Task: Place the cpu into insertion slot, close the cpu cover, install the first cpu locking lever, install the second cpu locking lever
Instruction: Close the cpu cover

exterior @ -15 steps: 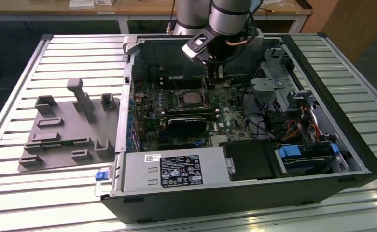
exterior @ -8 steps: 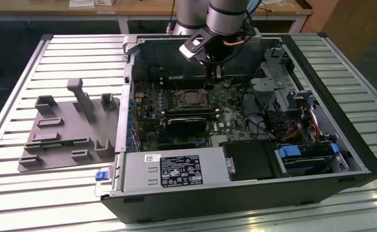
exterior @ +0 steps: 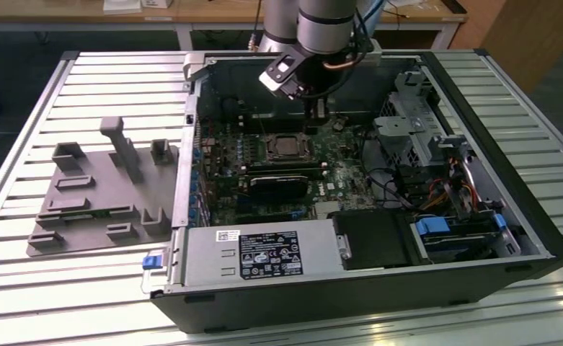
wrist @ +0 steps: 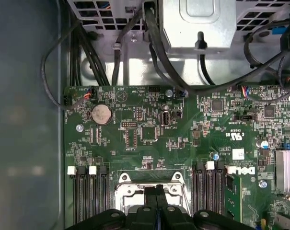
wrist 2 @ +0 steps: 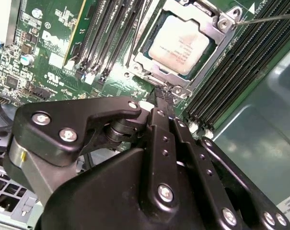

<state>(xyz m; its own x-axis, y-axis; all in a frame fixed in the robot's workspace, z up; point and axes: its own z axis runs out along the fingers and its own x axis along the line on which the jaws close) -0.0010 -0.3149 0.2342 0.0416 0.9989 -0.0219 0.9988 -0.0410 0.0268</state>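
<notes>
The gripper (wrist 2: 163, 96) hung with its tips at one edge of the insertion slot (wrist: 126, 191), its jaws pressed together with nothing visible between them; whether the tips touched the rim could not be told. The cpu (wrist 2: 179, 42) lay flat inside the insertion slot, pale metal top up, with the cpu cover (wrist 2: 197, 8) folded down around it so the chip showed through its window. A thin metal lever (wrist 2: 269, 19) ran out from a corner of the insertion slot, above the long black memory slots (wrist 2: 231, 72) beside it.
</notes>
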